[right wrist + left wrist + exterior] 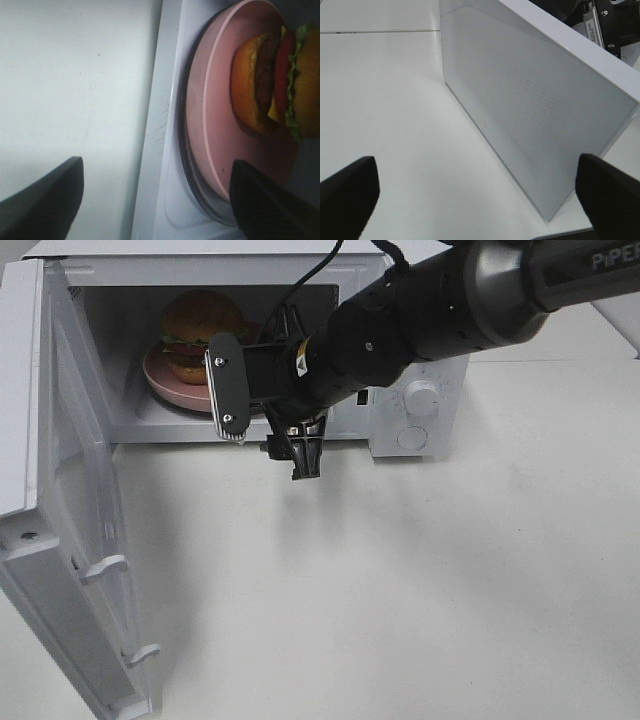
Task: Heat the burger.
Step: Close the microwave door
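Table (420, 580): white, bare beneath both pincers.

Microwave (200, 268): cavity directly ahead of my right pincer (156, 170). The door (70, 490) is swung wide open. Its mesh panel stands ahead of my left pincer (476, 162) and blocks the way forward.

Pink plate (220, 125): inside the cavity, just beyond my right fingertips, on the glass turntable (200, 200).

Burger (260, 85): upright on the plate, apart from my fingers.

Two knobs (422, 397): behind my right pincer, beside my forearm.

Right pincer: at the cavity sill, fingers spread, nothing between them.

Left pincer: fingers wide apart, empty.
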Robot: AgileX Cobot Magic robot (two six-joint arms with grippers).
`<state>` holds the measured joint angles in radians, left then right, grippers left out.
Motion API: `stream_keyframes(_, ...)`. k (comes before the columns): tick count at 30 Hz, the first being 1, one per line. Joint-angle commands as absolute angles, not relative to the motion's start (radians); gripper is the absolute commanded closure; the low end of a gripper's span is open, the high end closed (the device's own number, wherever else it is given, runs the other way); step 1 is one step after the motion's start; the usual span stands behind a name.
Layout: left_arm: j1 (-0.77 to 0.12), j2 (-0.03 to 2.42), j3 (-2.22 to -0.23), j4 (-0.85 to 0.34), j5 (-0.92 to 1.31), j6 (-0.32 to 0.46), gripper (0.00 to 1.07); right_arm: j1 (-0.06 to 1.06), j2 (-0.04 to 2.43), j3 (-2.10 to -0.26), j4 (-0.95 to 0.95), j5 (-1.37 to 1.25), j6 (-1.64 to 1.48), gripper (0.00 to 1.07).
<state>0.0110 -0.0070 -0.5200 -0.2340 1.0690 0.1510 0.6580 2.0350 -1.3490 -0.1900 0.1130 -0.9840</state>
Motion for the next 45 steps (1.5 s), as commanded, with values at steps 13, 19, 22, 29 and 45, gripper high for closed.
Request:
stream_keyframes(13, 0.007, -0.021, -0.518, -0.233, 1.075, 0.151, 0.07, 0.652, 1.793, -1.031, -0.186, -0.044, -0.901, 0.30)
stream_keyframes(19, 0.007, -0.021, -0.518, -0.233, 1.075, 0.151, 0.07, 0.652, 1.698, -0.913, -0.186, -0.063, -0.763, 0.30)
stream_keyframes(22, 0.007, -0.021, -0.518, -0.233, 1.075, 0.151, 0.07, 0.652, 1.623, -0.849, -0.186, -0.073, -0.642, 0.30)
stream_keyframes(29, 0.007, -0.021, -0.518, -0.233, 1.075, 0.151, 0.07, 0.652, 1.507, -0.764, -0.138, -0.021, -0.361, 0.30)
stream_keyframes(45, 0.007, -0.021, -0.518, -0.233, 1.075, 0.151, 0.07, 0.652, 1.297, -0.743, -0.135, 0.454, 0.071, 0.31)
